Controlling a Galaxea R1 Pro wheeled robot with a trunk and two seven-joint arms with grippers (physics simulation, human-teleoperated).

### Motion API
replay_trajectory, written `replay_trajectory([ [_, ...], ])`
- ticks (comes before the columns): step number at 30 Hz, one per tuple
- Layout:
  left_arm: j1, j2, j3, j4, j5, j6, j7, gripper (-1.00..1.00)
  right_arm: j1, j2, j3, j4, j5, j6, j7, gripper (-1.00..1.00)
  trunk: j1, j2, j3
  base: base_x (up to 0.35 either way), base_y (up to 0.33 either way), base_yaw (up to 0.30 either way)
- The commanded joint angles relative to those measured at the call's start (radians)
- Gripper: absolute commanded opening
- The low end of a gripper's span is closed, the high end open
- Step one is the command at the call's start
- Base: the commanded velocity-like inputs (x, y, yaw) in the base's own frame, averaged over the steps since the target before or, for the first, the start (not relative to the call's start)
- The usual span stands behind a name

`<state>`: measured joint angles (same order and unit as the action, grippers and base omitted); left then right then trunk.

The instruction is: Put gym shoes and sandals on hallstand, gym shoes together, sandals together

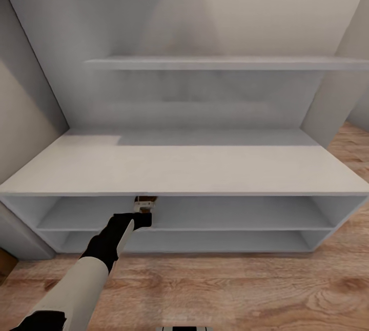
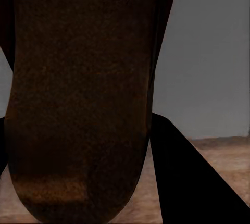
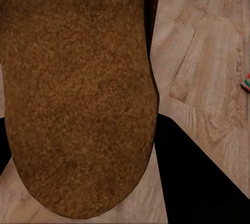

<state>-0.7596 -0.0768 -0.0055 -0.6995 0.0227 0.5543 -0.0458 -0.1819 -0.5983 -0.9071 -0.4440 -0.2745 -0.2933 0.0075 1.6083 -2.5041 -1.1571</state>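
Warm wood-plank corridor floor (image 1: 246, 290) runs up to the foot of the light-grey hallstand (image 1: 205, 172), whose wide bench top, two open shelf tiers below and one upper shelf are bare apart from what the left arm brings in.

That left arm reaches forward from the lower left of the head view, and its end effector (image 1: 144, 214) sits at the mouth of the upper open tier, just under the front edge of the bench top. It is clenched on a sandal (image 1: 145, 200), a small dark brown shape with a tan patch projecting beyond the fingers toward the shelf. In the left wrist view the sandal's dark sole fills the space between the fingers, its long axis running straight out along them, with the grey of the hallstand behind and a strip of floor beneath. So the sandal lies directly ahead of the end effector, toe toward the rack, and the move seems to turn on carrying it further in over the tier board, since it looks only at the front edge.

From the right wrist view, the right end effector (image 3: 83, 203) is grasping the other sandal (image 3: 78, 88), its brown sole again lengthwise along the fingers, over floor. A red-and-green scrap of a gym shoe (image 3: 246, 82) lies on the floor, apart from it.
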Motion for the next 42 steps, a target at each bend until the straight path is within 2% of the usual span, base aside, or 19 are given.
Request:
replay_trajectory([
  [1,-0.001,0.0,0.0,-0.001,-0.001,0.006,-0.003,-1.0,-0.001,0.0,0.001,0.001,-0.011,-0.003,0.002,-1.0,0.0,0.0,-0.001,0.166,0.0,0.0],
  [29,0.0,0.001,0.002,-0.003,0.001,0.003,-0.004,-1.0,-0.001,0.003,0.002,0.001,-0.006,-0.003,0.002,-1.0,0.0,0.0,-0.001,0.045,0.0,0.0],
  [30,0.0,0.001,0.002,-0.003,0.001,0.003,-0.004,1.0,-0.001,0.003,0.002,0.001,-0.005,-0.003,0.002,-1.0,0.0,0.0,-0.001,0.0,0.0,0.0],
  [42,0.0,0.003,0.001,-0.003,0.001,0.003,-0.005,1.0,-0.001,0.003,0.002,0.001,-0.005,-0.003,0.002,-1.0,0.0,0.0,-0.001,0.0,0.0,0.0],
])
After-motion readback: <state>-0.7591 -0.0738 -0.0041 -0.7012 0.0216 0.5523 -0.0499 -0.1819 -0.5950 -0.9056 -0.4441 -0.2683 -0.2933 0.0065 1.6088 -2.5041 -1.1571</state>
